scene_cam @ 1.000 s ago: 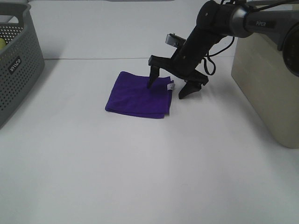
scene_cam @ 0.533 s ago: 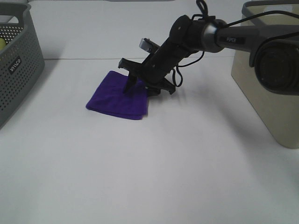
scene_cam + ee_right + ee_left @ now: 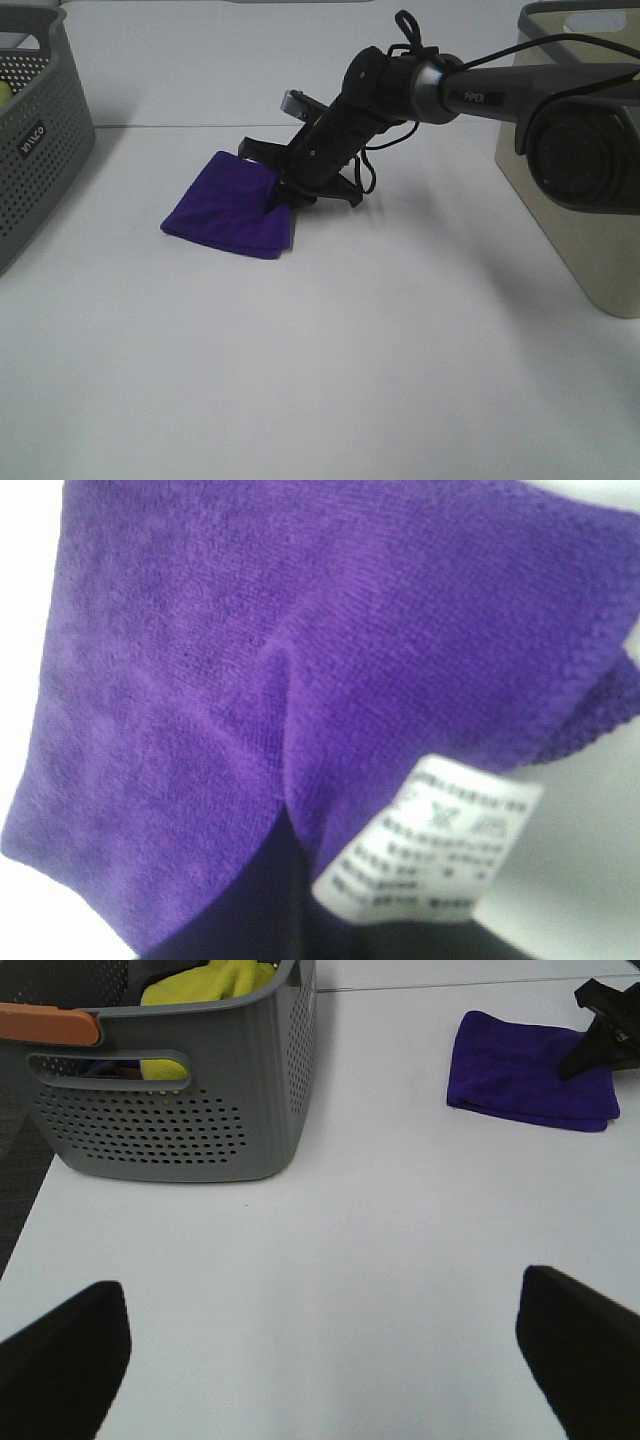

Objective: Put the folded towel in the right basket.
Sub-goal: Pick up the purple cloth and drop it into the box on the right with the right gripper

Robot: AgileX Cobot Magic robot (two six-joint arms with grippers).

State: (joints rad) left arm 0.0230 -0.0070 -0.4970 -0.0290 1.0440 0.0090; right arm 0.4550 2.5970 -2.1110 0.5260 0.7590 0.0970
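The folded purple towel (image 3: 225,205) lies on the white table left of centre; it also shows in the left wrist view (image 3: 525,1070). My right gripper (image 3: 312,196) is low over the towel's right edge, jaws shut on the cloth. In the right wrist view the towel (image 3: 250,660) fills the frame, with its white care tag (image 3: 440,850). The beige right basket (image 3: 570,180) stands at the far right. My left gripper (image 3: 320,1360) is open and empty, far from the towel.
A grey perforated basket (image 3: 40,130) stands at the far left, holding a yellow cloth (image 3: 215,980). The right arm (image 3: 430,80) stretches from the beige basket side across the back of the table.
My right gripper has swept left, and the towel has slid left with it, its right edge bunching up under the fingers.
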